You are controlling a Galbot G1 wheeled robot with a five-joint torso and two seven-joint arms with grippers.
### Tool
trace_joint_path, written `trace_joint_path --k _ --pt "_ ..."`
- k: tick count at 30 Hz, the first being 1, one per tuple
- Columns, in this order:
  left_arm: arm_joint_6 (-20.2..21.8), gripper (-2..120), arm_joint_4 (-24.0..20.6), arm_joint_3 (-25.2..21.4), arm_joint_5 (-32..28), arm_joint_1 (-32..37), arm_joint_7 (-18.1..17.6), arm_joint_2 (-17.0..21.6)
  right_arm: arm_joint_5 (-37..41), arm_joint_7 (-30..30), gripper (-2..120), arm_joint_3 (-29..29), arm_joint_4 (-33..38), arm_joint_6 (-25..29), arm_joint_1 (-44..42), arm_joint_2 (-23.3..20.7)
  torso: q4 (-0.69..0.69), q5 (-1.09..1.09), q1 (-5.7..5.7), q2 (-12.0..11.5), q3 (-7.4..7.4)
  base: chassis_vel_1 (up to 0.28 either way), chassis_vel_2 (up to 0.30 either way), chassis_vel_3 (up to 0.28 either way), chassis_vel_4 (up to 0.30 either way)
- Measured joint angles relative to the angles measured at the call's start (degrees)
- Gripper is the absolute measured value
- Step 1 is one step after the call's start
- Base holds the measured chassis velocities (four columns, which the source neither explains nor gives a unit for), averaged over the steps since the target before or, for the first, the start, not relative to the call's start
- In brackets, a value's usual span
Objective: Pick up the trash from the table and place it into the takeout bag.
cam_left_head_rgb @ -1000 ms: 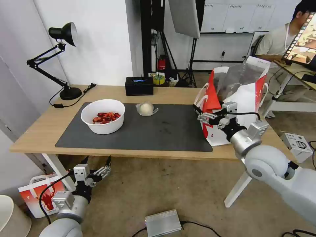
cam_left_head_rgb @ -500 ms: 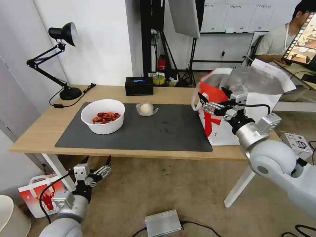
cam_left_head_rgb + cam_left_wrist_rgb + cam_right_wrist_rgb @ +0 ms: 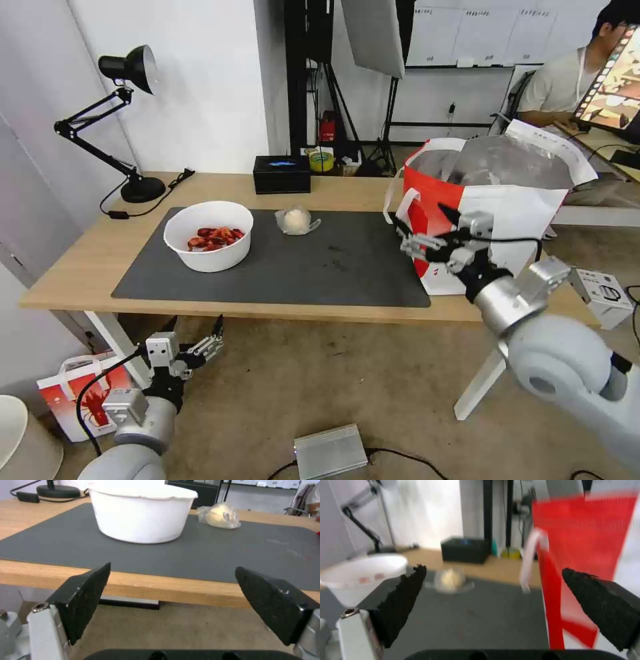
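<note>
Since a moment ago, the right gripper [image 3: 427,233] has drawn back from the mouth of the takeout bag [image 3: 507,213], and the bag now stands upright with its top spread wide, silver lining showing. That gripper hovers in front of the bag's red side panel, just past the right edge of the dark mat [image 3: 333,263], its fingers [image 3: 403,600] wide apart and holding nothing. The right arm reaches in from the lower right, wrist pointing toward the middle of the table [image 3: 73,267].

Just in front of the table's front edge on the left, the left gripper [image 3: 193,340] sits parked, jaws spread and empty, pointing nearly level toward the table.

On the mat's left part stands the white bowl [image 3: 209,235], holding red crayfish shells [image 3: 215,237]. Behind the mat's middle lies a clear plastic wad [image 3: 297,220] around something pale. A black tissue box [image 3: 282,173] rests at the table's back edge, and a black desk lamp [image 3: 127,120] stands at the far left corner.
</note>
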Motion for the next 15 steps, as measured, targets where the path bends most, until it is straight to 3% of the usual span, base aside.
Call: trace_joint_path --k 3,15 --pt "0.0 100 -0.22 -0.18 -0.13 0.04 0.0 0.23 -0.69 0.6 100 1.45 0.41 -1.05 -5.27 0.46 0.0 0.0 0.0 0.0 0.0 0.0 0.0 0.0 0.0" --pt "-0.1 100 -0.43 -0.42 -0.36 0.27 0.0 0.52 -4.69 0.22 100 1.55 -0.22 -0.15 -11.11 1.88 0.01 0.0 0.0 -0.01 0.0 0.0 0.0 0.0 0.0"
